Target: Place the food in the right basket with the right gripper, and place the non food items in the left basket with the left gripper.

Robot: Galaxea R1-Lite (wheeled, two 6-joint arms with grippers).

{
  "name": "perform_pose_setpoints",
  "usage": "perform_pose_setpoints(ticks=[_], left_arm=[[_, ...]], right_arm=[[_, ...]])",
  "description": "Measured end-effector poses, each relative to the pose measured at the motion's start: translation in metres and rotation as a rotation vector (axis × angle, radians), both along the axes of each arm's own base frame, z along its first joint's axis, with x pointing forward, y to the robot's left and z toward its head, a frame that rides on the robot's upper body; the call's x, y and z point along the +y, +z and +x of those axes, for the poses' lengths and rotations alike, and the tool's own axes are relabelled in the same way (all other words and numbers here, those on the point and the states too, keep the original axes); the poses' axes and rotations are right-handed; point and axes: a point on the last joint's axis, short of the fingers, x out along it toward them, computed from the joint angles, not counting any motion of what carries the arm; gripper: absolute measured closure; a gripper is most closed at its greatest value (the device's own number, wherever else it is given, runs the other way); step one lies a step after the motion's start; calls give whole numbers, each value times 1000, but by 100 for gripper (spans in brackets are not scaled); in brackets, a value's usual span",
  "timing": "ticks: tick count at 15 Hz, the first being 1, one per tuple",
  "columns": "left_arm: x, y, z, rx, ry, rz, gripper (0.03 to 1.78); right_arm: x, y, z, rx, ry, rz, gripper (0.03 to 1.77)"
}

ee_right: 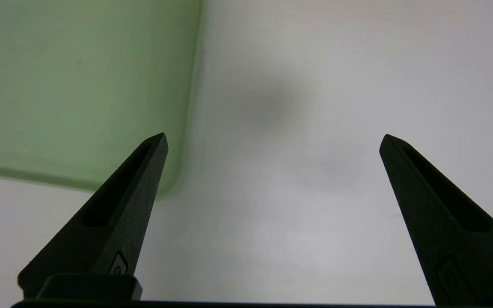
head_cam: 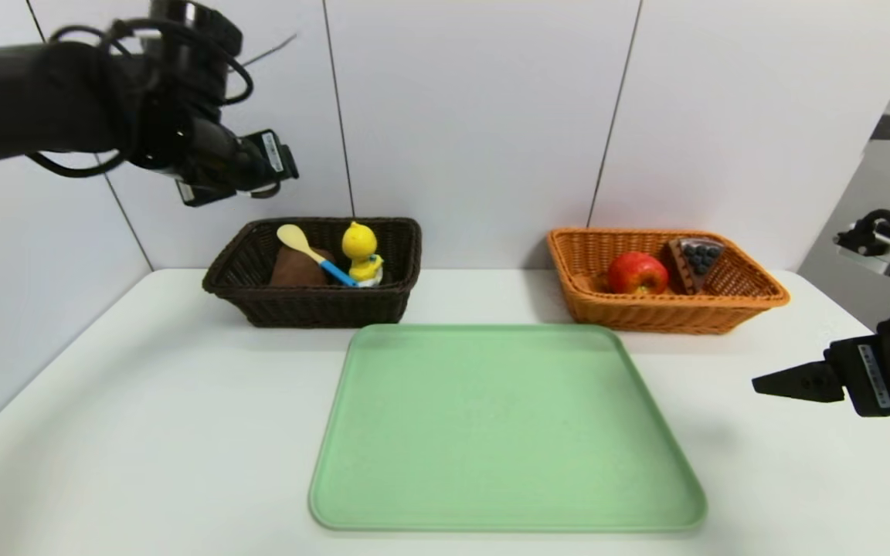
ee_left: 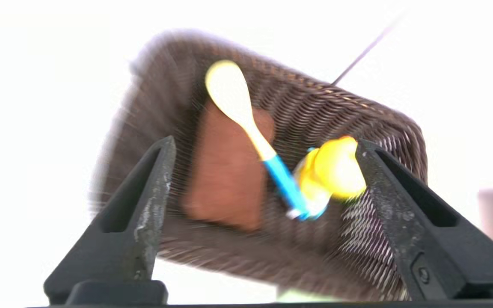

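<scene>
Green tray [head_cam: 507, 432] lies bare at the near centre of the white worktop [head_cam: 167, 401]. Beyond it, on the far left, a dark brown woven basket [head_cam: 329, 310] holds a brown item [head_cam: 302, 269], a cream-headed spoon [head_cam: 296, 238] with a blue handle and a yellow toy figure [head_cam: 360, 243]. The spoon lies across the brown item, its handle end beside the toy figure at the basket's right side. On the far right, an orange woven basket [head_cam: 669, 315] holds a red apple [head_cam: 637, 272] and, to its right, a slice of cake [head_cam: 698, 259] topped with dark berries. The left gripper [ee_left: 265, 143] hangs above the dark basket, its fingers apart and holding nothing. The right gripper [ee_right: 274, 139] is over the worktop to the right of the tray, its fingers wide apart and nothing between them.
</scene>
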Motion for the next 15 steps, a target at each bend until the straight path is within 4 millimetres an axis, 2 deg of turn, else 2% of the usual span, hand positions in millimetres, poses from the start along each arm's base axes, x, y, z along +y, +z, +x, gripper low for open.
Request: perform_pose_setpoints(ticks=[3,5,7,10,12,15], left_arm=[[11,37,-61,-65,-136,180,25],[17,40,-104,-63,-213,262,22],[27,35,-140,-53,-223,296,19],[52,18,-190,-35,-144,304,16],[68,-1,-228,-31,-99,306,15],[85,-49,-287,-30,-57,303,14]], right_arm=[[1,7,5,-173,-2,19,9],[0,12,-1,-278,3,23,9],[-2,10,-17,-311,17,15,9],[-13,3,-46,-343,-26,13,9],[-17,-2,-68,-395,-53,18,9],[-22,-12,-106,-499,-84,19,9]])
